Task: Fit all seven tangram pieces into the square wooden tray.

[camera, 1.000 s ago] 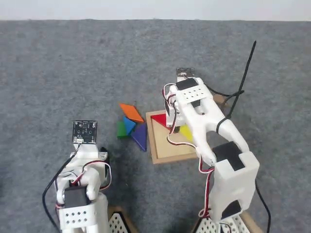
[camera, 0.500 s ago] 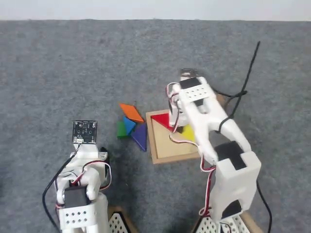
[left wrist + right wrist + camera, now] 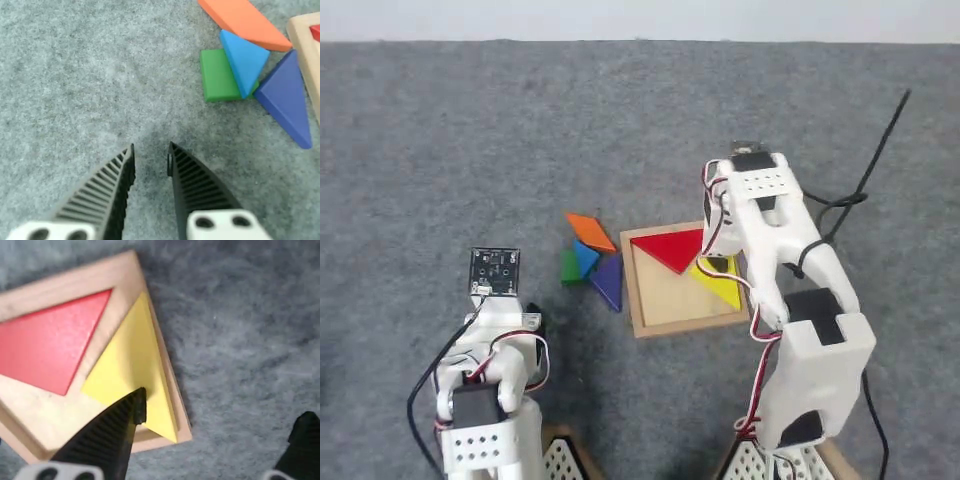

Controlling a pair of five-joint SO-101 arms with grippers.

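With the right gripper (image 3: 215, 427) open and empty over the yellow triangle (image 3: 125, 360), still partly over the tray's rim beside the red triangle (image 3: 45, 340), your next move is probably nudging the yellow one into place.

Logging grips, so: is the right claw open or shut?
Open. The right claw has its fingers wide apart, one over the yellow triangle, with nothing held between them.

Right arm (image 3: 770, 230) over tray (image 3: 665, 315) edge
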